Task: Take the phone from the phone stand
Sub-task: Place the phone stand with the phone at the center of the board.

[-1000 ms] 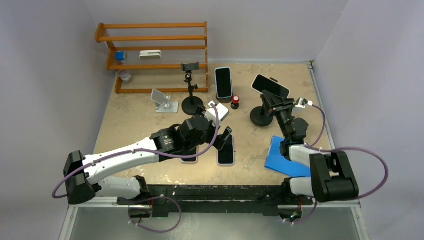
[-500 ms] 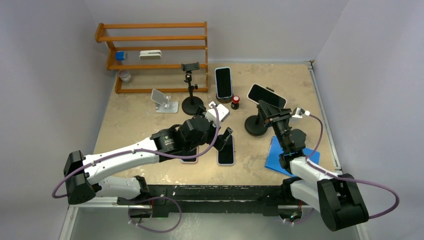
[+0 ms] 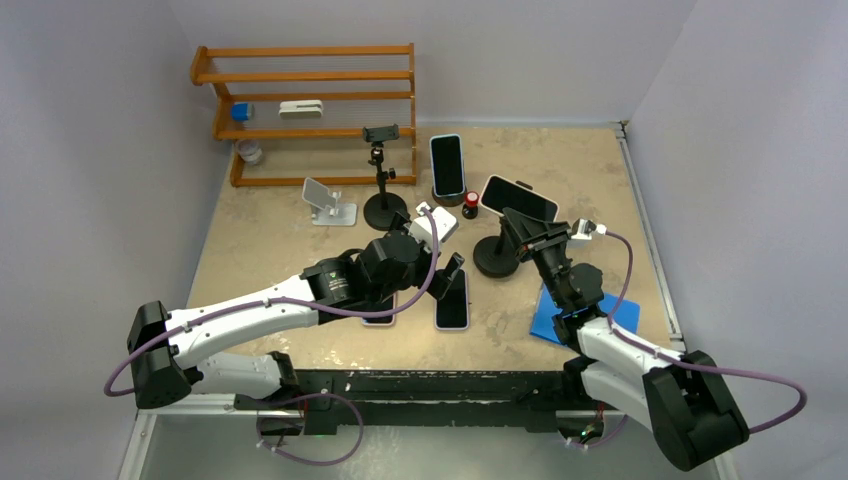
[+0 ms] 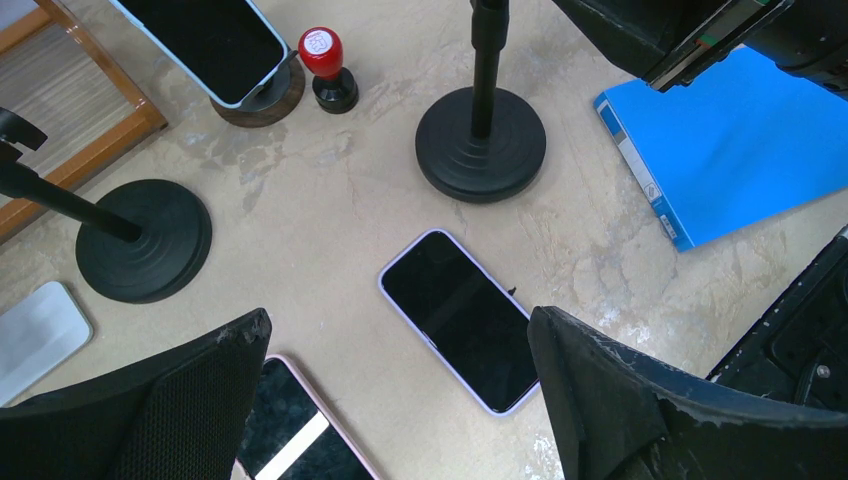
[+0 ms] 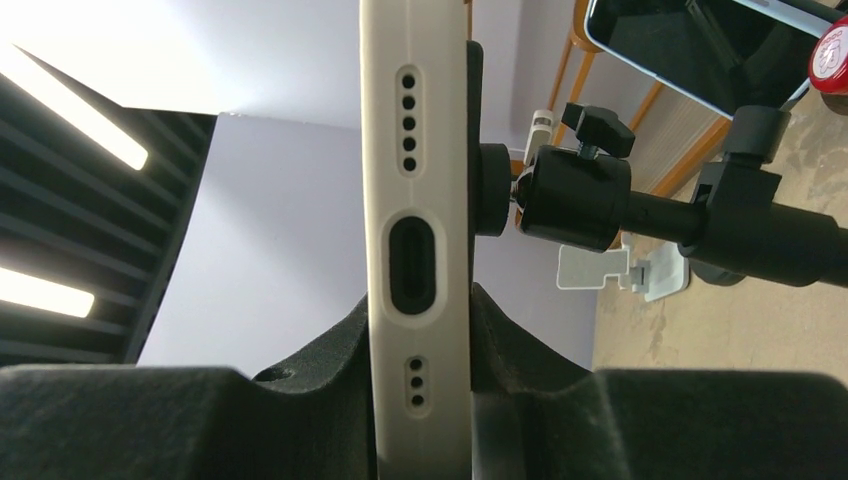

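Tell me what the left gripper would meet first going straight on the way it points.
Probably the flat phone on the table, framed between its open jaws; depth is unclear.

A white, dark-screened phone (image 3: 518, 198) sits tilted, clamped atop the black round-based phone stand (image 3: 493, 258).

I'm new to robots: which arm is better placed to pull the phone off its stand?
Right. The right tool clamps the phone on the black stand; the left tool hangs open above phones lying flat.

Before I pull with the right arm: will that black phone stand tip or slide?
Probably top-heavy: slim pole, small round base, so the stand may tip. The phone looks clamped in it, so pulling may drag it along.
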